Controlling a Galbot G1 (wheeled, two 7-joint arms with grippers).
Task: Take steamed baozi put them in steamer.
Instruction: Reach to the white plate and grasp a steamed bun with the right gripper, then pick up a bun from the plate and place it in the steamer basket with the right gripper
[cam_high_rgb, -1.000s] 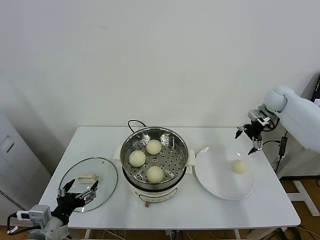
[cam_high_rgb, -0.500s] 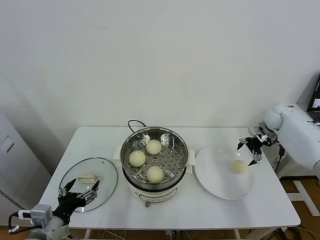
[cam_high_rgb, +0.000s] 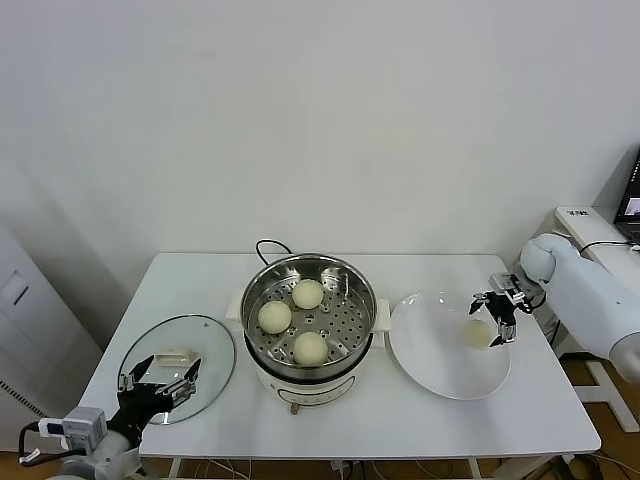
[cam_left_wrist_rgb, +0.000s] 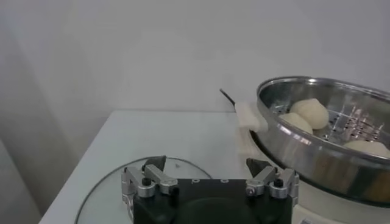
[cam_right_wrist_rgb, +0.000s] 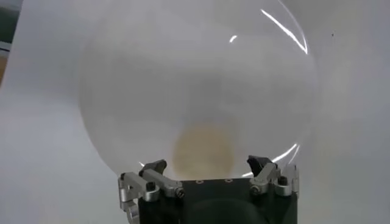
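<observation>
Head view, left to right. Left pincer (cam_high_rgb: 157, 385) parked well above the tabletop's (cam_high_rgb: 200, 280) near edge, jaws wide, over the glass lid (cam_high_rgb: 178, 366). Centre: steamer (cam_high_rgb: 310, 320), three baozi on its perforated tray, at rear (cam_high_rgb: 308, 293), left (cam_high_rgb: 275, 316) and front (cam_high_rgb: 310, 347). Black cord (cam_high_rgb: 268, 246) behind it. Right: white plate (cam_high_rgb: 440, 350) with the fourth baozi (cam_high_rgb: 478, 333). Right pincer (cam_high_rgb: 494, 318) directly over that bun, jaws wide on either side, not closed on it. No legible writing or brand marks.
</observation>
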